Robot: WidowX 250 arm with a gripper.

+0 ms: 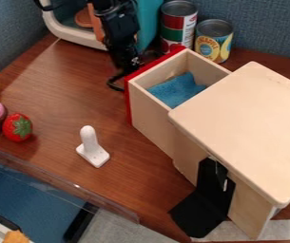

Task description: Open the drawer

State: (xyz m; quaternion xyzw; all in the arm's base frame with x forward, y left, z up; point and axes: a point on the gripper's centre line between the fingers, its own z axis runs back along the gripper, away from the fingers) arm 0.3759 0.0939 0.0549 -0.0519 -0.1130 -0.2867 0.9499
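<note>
Black stand point(204, 211) at near edge, against box point(248, 123). Wood table point(52, 80), clear rail point(64, 184) along near-left edge, blue partition point(267, 28) behind. Drawer point(150, 116) juts out, cloth point(176, 91) inside; gripper point(131, 69) at its red front point(129, 102), partly open. Peg point(91, 148) between strawberry point(17, 127) and drawer.

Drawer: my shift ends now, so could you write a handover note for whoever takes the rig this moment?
Tool: at the drawer's red front, near its upper end; partly open.
Job's things: the drawer sticks out of the wooden cabinet, a blue cloth-like piece inside.
Done: drawer is open, its inside in view. Whether it is at full travel can't be told.
Left: probably just backing the tool off without nudging the drawer shut.
</note>
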